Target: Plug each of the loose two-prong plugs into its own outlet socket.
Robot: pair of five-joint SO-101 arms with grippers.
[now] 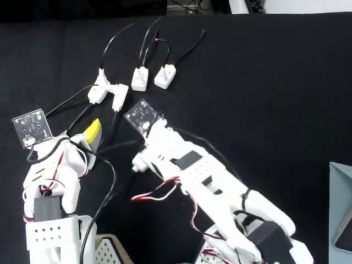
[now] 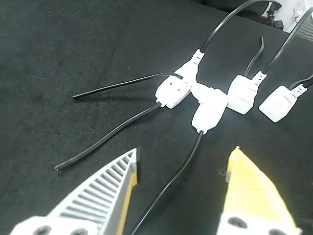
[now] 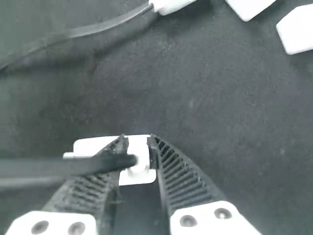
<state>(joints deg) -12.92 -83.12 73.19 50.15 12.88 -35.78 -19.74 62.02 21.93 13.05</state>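
Several white connector bodies on black cords lie at the far side of the black table. Two of them (image 1: pixel 99 91) (image 1: pixel 120 96) touch end to end in a V, and two more (image 1: pixel 139 78) (image 1: pixel 165 76) lie apart to their right. In the left wrist view the same pair (image 2: pixel 173 90) (image 2: pixel 210 107) and the two single ones (image 2: pixel 243 93) (image 2: pixel 279 103) lie beyond my left gripper (image 2: pixel 186 152), which is open and empty. My right gripper (image 3: pixel 137 142) is shut on a white plug (image 3: pixel 142 164) with a black cord, low over the table, near the table's middle (image 1: pixel 146 127).
Two loose black cord ends (image 2: pixel 117 85) (image 2: pixel 105 139) trail over the cloth left of the joined pair. One cord (image 1: pixel 113 176) runs back between the arms. A grey box (image 1: pixel 342 209) sits at the right edge.
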